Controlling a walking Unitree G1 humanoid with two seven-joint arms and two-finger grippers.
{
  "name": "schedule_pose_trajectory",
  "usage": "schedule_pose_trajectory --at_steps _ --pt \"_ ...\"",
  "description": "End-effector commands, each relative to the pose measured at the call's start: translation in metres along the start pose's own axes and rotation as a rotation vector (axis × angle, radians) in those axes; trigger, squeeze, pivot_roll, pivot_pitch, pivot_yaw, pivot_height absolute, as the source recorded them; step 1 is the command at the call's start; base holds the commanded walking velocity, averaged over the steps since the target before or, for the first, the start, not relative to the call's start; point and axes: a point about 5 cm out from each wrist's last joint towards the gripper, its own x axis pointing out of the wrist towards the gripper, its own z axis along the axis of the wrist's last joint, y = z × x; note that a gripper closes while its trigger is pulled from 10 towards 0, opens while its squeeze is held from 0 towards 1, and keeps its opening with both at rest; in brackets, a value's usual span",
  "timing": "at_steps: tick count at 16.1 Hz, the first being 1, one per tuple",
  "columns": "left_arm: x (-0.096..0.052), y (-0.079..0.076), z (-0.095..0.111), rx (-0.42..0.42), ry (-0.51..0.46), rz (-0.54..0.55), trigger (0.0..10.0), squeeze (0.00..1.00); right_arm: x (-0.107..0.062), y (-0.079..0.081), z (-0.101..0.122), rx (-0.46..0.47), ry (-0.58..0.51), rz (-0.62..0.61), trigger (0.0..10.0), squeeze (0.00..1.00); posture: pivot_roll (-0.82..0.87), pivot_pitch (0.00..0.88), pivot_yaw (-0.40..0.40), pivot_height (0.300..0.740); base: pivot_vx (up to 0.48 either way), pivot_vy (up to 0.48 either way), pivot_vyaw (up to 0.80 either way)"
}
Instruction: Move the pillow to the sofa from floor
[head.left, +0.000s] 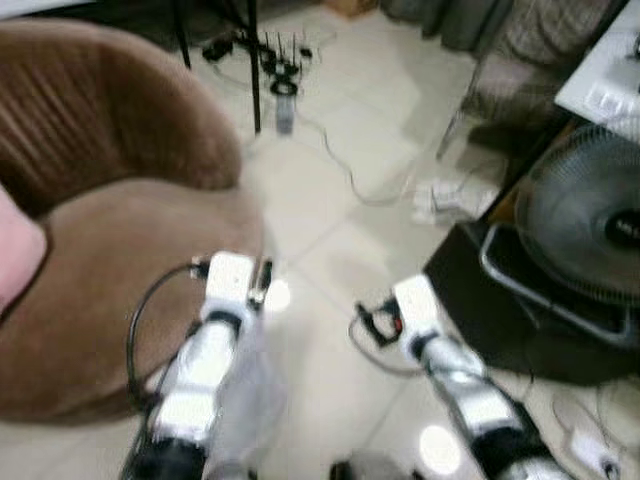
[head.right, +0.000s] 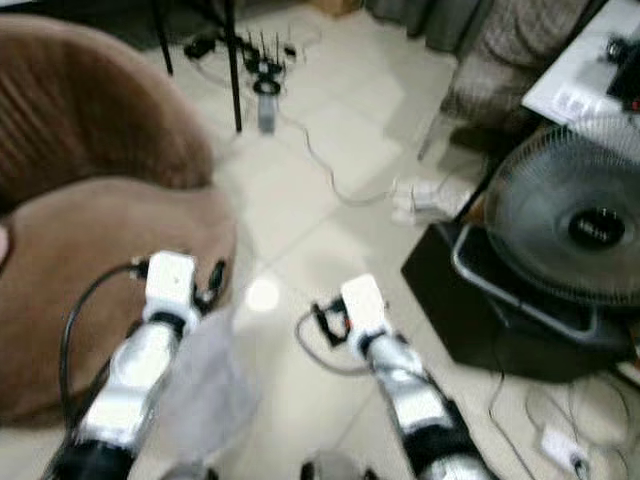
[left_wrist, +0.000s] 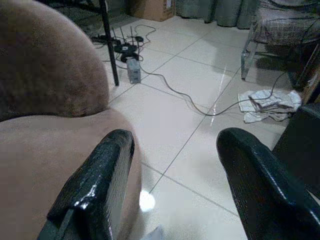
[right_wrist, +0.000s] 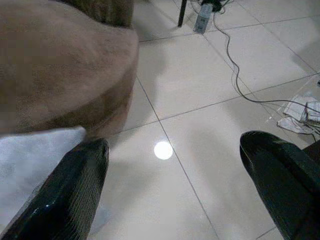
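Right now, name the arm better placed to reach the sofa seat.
Left, probably. The left gripper hangs open at the edge of the brown sofa seat; the right gripper, also open, is over bare floor tiles, nearer the fan.

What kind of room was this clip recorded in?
Most likely a lived-in home living room. A brown sofa sits on a pale tiled floor, a fan stands on the robot's right, and cables trail across the tiles.
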Motion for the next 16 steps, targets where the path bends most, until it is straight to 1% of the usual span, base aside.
schedule_pose_trajectory --at_steps 1,2,5,6,10,13,15,16 --pt "-0.0022 0.0001 -0.0030 0.018 0.012 0.005 10.0 0.00 0.0007 0.0008 0.0009 0.023 0.007 0.009 10.0 0.09 -0.04 0.177 -0.142 0.740 0.000 0.000 0.75" --pt "-0.0020 -0.0002 -0.0024 0.013 0.008 0.007 10.0 0.00 0.0003 0.0006 0.0004 0.028 0.011 0.010 10.0 0.00 -0.04 0.178 -0.143 0.740 0.000 0.000 0.75" --pt "-0.0019 -0.0016 -0.0017 0.013 0.004 0.000 10.0 0.00 -0.0002 -0.0003 0.0009 0.021 0.007 0.006 10.0 0.00 -0.04 0.180 -0.145 0.740 0.000 0.000 0.75" --pt "-0.0017 -0.0047 -0.0007 0.013 -0.002 -0.011 10.0 0.00 -0.0002 -0.0013 0.0020 0.014 0.005 0.003 10.0 0.00 -0.04 0.181 -0.147 0.740 0.000 0.000 0.74" --pt "-0.0008 -0.0082 0.0017 0.033 -0.015 -0.020 10.0 0.00 -0.0001 -0.0049 0.0050 0.008 -0.005 -0.015 10.0 0.00 -0.04 0.181 -0.149 0.740 0.000 0.000 0.73" --pt "-0.0002 -0.0094 0.0042 0.015 -0.027 -0.015 10.0 0.00 0.0006 -0.0056 0.0067 0.005 -0.009 -0.019 10.0 0.01 -0.04 0.178 -0.148 0.740 0.000 -0.477 0.73" --pt "0.0004 -0.0098 0.0050 0.013 -0.027 -0.014 10.0 0.00 0.0008 -0.0051 0.0070 -0.001 -0.009 -0.014 10.0 0.01 -0.04 0.178 -0.148 0.740 0.347 -0.324 0.73" --pt "0.0007 -0.0095 0.0045 0.008 -0.025 -0.014 10.0 0.00 0.0007 -0.0047 0.0065 0.001 -0.007 -0.012 10.0 0.02 -0.04 0.173 -0.148 0.740 0.480 0.000 0.73"
